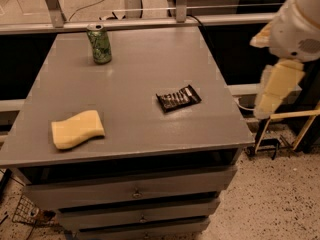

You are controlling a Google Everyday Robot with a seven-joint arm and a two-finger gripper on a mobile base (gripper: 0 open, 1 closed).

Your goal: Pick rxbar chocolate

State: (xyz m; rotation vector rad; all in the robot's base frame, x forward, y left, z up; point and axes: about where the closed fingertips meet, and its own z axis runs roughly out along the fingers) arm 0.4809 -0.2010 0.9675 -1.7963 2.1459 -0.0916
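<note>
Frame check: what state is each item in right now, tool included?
rxbar chocolate: lying flat on the table, right of centre, not held.
green can: standing upright, back left of the table.
yellow sponge: lying flat, front left.
drawers: shut.
tool: in the air beyond the table's right edge, apart from the rxbar chocolate.

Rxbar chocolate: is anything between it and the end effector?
Nothing visible does. The end effector hangs past the right edge of the table, right of the rxbar chocolate; only bare tabletop lies between. The green can and yellow sponge sit off to the left.
</note>
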